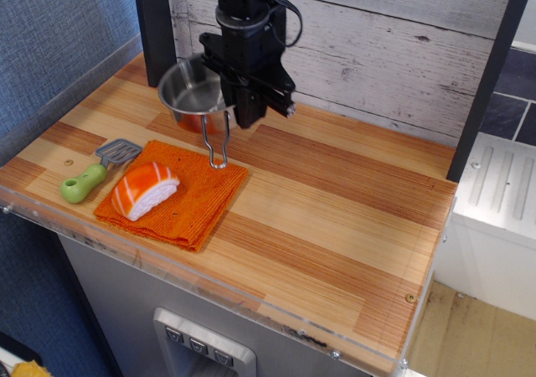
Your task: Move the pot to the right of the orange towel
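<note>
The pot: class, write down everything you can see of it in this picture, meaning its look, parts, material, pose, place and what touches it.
The pot is a small, shallow, round pan of shiny metal, apparently steel. A long wire-loop handle hangs down from its near rim over the back edge of the orange towel. The gripper is shut on its right rim. It looks lifted and slightly tilted at the wooden counter's back left, with an orange reflection on its underside.

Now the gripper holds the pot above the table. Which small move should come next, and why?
Probably carry the pot to the right, kept lifted. The gripper seems shut on its rim, behind the towel, and the wire handle hangs over the towel's far edge. The bare wood right of the towel looks free.
</note>
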`<state>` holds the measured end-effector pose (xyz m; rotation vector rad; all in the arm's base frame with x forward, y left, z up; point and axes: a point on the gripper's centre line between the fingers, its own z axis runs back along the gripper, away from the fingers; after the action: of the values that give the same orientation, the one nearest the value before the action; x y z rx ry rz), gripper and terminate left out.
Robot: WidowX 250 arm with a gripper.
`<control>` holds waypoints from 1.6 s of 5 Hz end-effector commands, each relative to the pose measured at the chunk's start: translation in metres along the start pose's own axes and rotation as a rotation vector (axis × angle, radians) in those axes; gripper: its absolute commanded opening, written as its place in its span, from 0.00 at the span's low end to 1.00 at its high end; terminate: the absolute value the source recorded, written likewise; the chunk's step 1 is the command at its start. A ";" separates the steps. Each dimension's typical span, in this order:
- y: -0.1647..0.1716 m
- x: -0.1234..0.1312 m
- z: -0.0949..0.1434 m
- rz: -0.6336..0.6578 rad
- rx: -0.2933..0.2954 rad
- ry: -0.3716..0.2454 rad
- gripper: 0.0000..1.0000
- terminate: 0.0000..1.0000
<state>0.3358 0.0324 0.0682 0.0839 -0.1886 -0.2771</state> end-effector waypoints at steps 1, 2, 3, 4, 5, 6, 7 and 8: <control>-0.048 -0.023 0.034 -0.145 -0.016 -0.069 0.00 0.00; -0.074 -0.032 0.032 -0.227 -0.033 -0.059 0.00 0.00; -0.094 -0.040 0.022 -0.296 -0.043 -0.039 0.00 0.00; -0.108 -0.047 0.011 -0.341 -0.052 -0.023 0.00 0.00; -0.123 -0.055 0.001 -0.372 -0.059 -0.004 0.00 0.00; -0.127 -0.064 -0.010 -0.370 -0.066 0.021 0.00 0.00; -0.126 -0.068 -0.024 -0.388 -0.070 0.057 0.00 0.00; -0.122 -0.064 -0.024 -0.378 -0.063 0.075 1.00 0.00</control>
<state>0.2444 -0.0715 0.0107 0.0619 -0.0548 -0.6606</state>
